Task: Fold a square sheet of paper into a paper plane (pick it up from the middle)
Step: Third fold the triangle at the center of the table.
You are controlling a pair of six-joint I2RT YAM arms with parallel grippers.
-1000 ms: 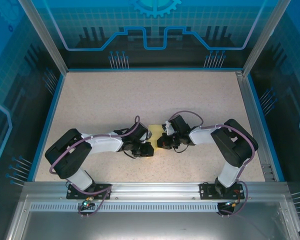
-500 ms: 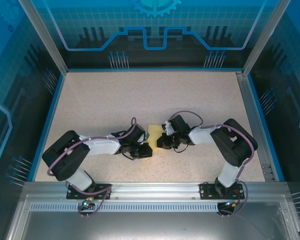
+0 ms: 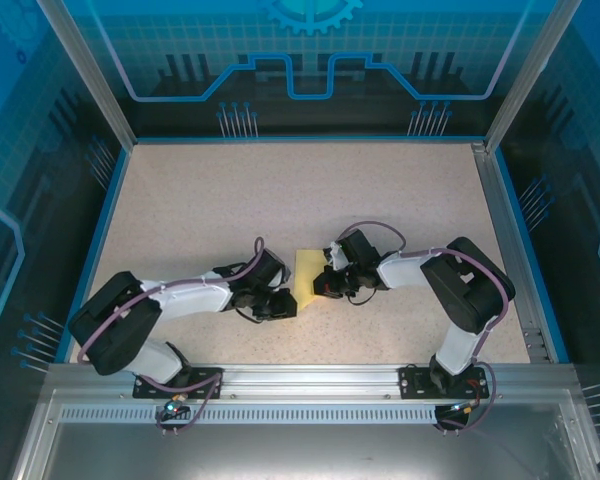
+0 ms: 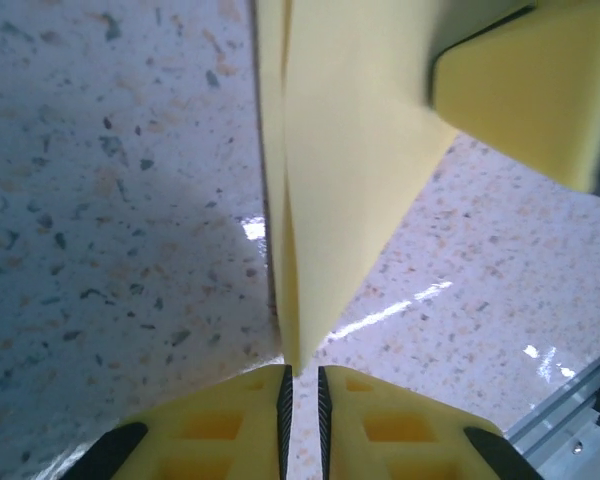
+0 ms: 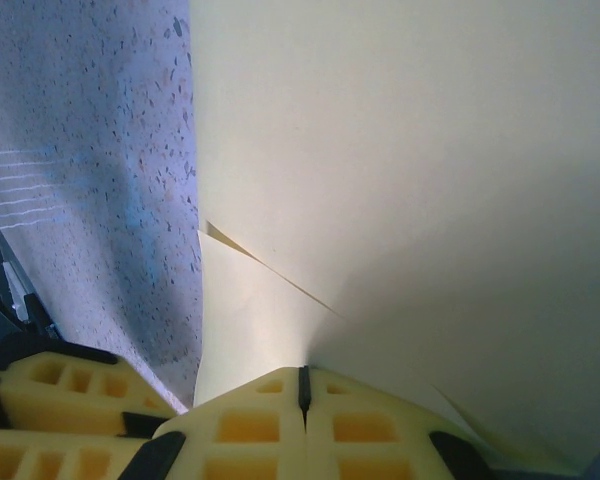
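we're working mid-fold, imo: paper (image 3: 307, 270) is sitting low btwn both grippers. right gripper (image 5: 302, 392) is pinching its creased edge, jaws pressed together. left gripper (image 4: 300, 400) is nearly closed at the tip; can't tell if gripping. next we're needing a steady crease press w/o tearing.

Both arms crouch low, elbows outward, wrists facing each other. The left pincer (image 3: 285, 303) holds its pads barely parted; the right pincer (image 3: 316, 286) is pressed tight on the thin yellow paper sheet (image 5: 400, 150).

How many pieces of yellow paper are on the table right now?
1: the yellow paper lies front-centre on the table, between the left gripper and right gripper, partly hidden by them.
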